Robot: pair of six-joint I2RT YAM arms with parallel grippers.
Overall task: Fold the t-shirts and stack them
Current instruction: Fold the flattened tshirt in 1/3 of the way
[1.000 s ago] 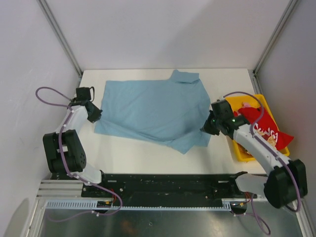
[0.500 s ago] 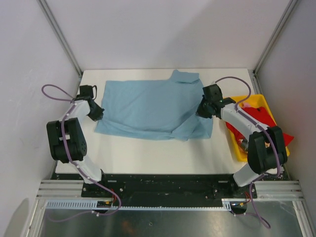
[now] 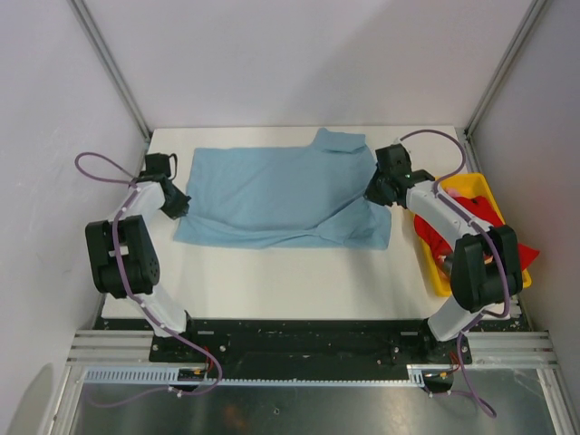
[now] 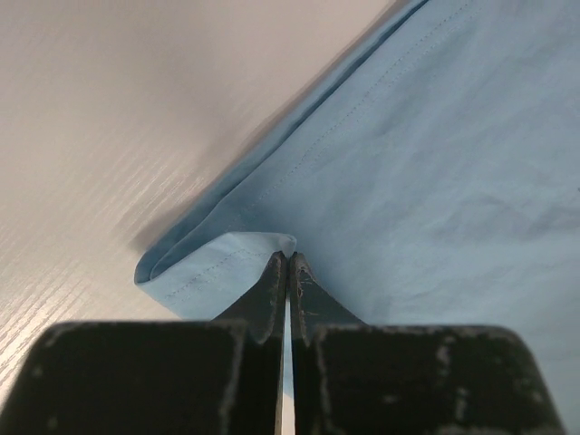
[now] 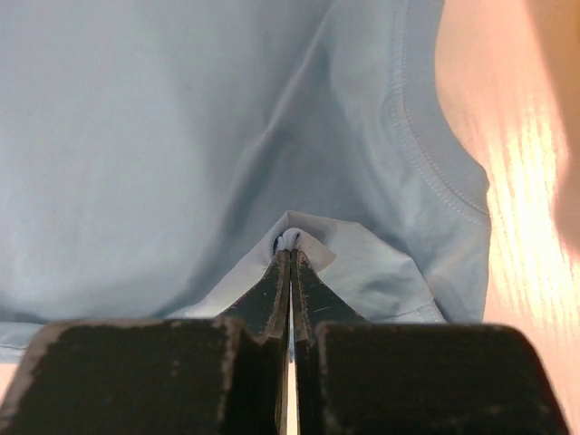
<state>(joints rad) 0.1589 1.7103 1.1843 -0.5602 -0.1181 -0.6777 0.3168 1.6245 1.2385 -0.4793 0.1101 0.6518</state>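
Observation:
A light blue t-shirt (image 3: 272, 195) lies spread across the far half of the white table (image 3: 272, 272), its near edge folded over toward the back. At its left edge my left gripper (image 3: 178, 210) is shut, pinching a folded corner of the blue cloth (image 4: 227, 258) between its fingertips (image 4: 288, 263). My right gripper (image 3: 374, 193) is shut on a bunched bit of the same shirt (image 5: 299, 227) at its right side, near the sleeve hem (image 5: 435, 181). A red t-shirt (image 3: 476, 222) with white lettering sits bunched in the yellow bin (image 3: 435, 272) at the right.
The yellow bin stands at the table's right edge beside my right arm. White walls with metal frame posts (image 3: 109, 63) close in the back and sides. Bare table surface lies between the shirt's near fold and the arm bases.
The left gripper has barely moved. The right gripper moved furthest, from the shirt's near right corner toward the back; the loose front flap is flattened.

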